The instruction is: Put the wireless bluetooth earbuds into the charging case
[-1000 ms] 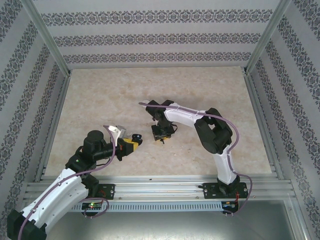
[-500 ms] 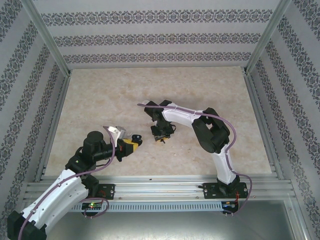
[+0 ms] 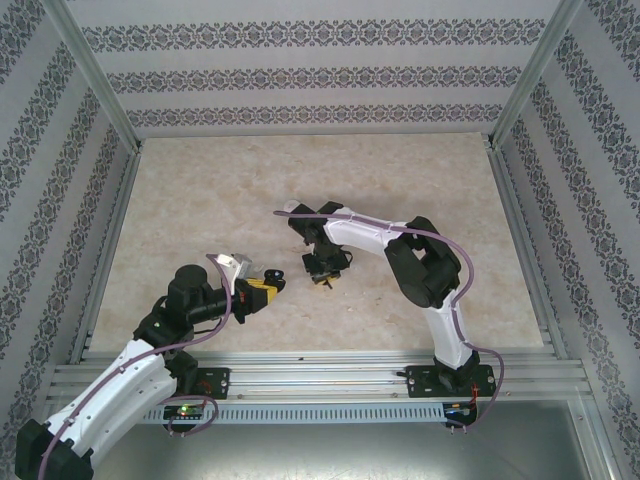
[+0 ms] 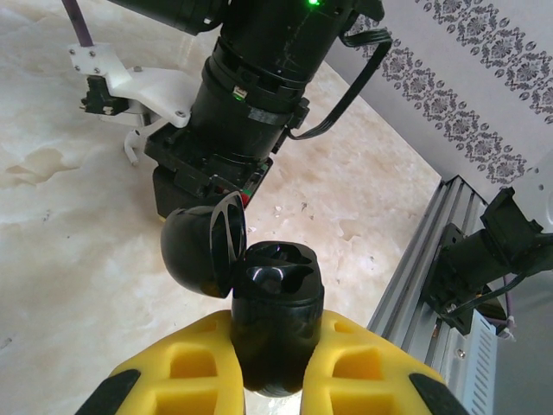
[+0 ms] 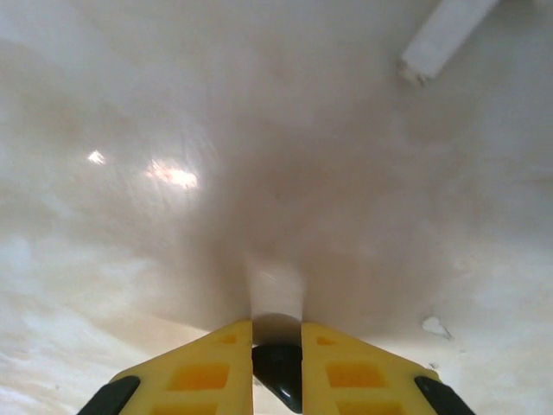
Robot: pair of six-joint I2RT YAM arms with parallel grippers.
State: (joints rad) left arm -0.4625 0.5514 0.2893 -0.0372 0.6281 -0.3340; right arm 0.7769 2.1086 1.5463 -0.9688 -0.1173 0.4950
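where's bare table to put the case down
The far half of the table, up to the back wall, is bare, and so is the right side past the right arm. Crowded: near centre, where the left gripper holding the charging case faces the right gripper.

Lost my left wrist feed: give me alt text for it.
The left gripper holds a black charging case between its yellow fingers, lid flipped open. Beyond it hangs the right arm over the marble table, a metal rail at right.
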